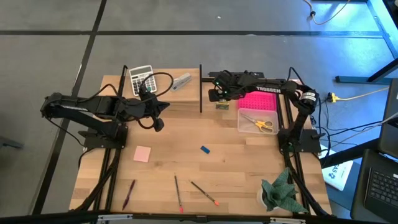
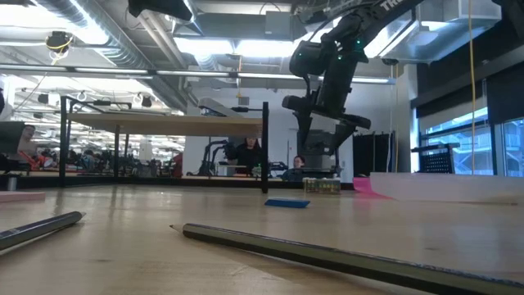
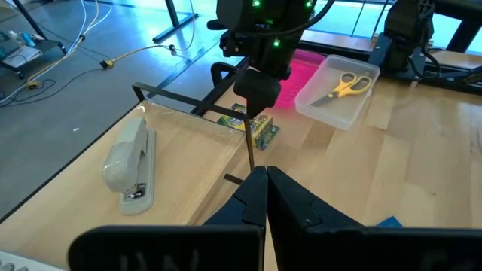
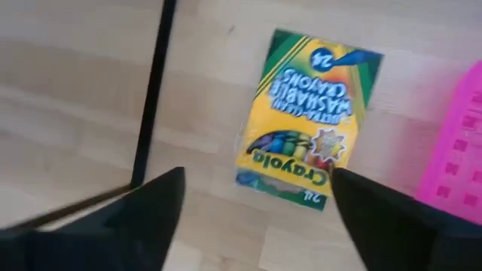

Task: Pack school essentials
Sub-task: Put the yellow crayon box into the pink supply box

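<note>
Overhead, the right gripper [image 1: 219, 92] hangs at the far side of the pale wooden table [image 1: 236, 168], directly above the small yellow-green cardboard crayon box [image 1: 222, 106], beside the clear plastic bin [image 1: 247, 129] that already holds the yellow-handled scissors [image 1: 262, 124] and a bright pink perforated tray [image 1: 260, 101]. The pale pink square note pad [image 1: 142, 154], the tiny blue eraser [image 1: 204, 149] and three thin pencils [image 1: 178, 193] lie loose on the near half. The left gripper [image 1: 163, 107] waits near the white-grey calculator [image 1: 140, 79] and grey stapler [image 1: 181, 81].

At table height, the right gripper is clear of the surface, the crayon box below it.

From the left wrist, that arm's own fingers [image 3: 290, 199] are pressed together on nothing.

From the right wrist, the two dark fingers [image 4: 162, 199] stand apart on either side of the crayon box, not touching it.

The risk I see: the box lies flat and thin, so a descent off-centre could push it sideways or pinch only an edge; a thin black upright frame [image 4: 154, 83] close by could also catch a finger.
</note>
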Controlling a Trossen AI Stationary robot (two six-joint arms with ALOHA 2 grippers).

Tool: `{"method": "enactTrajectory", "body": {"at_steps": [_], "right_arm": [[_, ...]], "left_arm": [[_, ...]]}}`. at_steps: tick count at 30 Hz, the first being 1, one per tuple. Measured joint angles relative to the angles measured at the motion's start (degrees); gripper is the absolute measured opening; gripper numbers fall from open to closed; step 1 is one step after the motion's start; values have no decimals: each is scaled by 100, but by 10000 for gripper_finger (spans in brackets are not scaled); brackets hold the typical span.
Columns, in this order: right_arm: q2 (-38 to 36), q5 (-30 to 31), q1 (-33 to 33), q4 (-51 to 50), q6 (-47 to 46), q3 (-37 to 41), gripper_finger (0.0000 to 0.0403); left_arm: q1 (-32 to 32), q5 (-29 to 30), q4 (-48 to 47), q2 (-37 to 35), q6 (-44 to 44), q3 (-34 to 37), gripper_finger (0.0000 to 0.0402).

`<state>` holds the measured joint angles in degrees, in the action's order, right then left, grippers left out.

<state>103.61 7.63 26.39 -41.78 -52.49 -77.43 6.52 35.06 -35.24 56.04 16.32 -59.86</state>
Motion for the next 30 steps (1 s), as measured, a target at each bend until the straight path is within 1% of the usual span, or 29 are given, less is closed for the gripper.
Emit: {"method": "enactTrajectory", "body": {"at_steps": [3, 5, 9, 14, 17, 21, 24, 27, 30], "right_arm": [[0, 253, 2, -1, -282, 0, 384], [2, 329, 2, -3, -295, 0, 395], [103, 334, 2, 72, -297, 0, 393], [410, 249, 2, 125, -309, 2, 399], [529, 245, 20, 129, -559, 2, 400], [564, 574, 28, 148, -602, 3, 400], [562, 849, 13, 170, -916, 4, 400], [557, 890, 11, 114, -1188, 2, 400], [610, 884, 9, 107, -1178, 4, 400]], "left_arm": [[0, 1, 0, 1, 0, 0, 0], [0, 1, -1, 1, 0, 0, 0], [0, 1, -2, -1, 0, 0, 0], [0, 1, -1, -1, 0, 0, 0], [0, 1, -2, 0, 0, 0, 0], [0, 1, -2, -1, 0, 0, 0], [-2, -1, -2, -1, 0, 0, 0], [0, 0, -2, -1, 0, 0, 0], [0, -1, -2, -1, 0, 0, 0]]}}
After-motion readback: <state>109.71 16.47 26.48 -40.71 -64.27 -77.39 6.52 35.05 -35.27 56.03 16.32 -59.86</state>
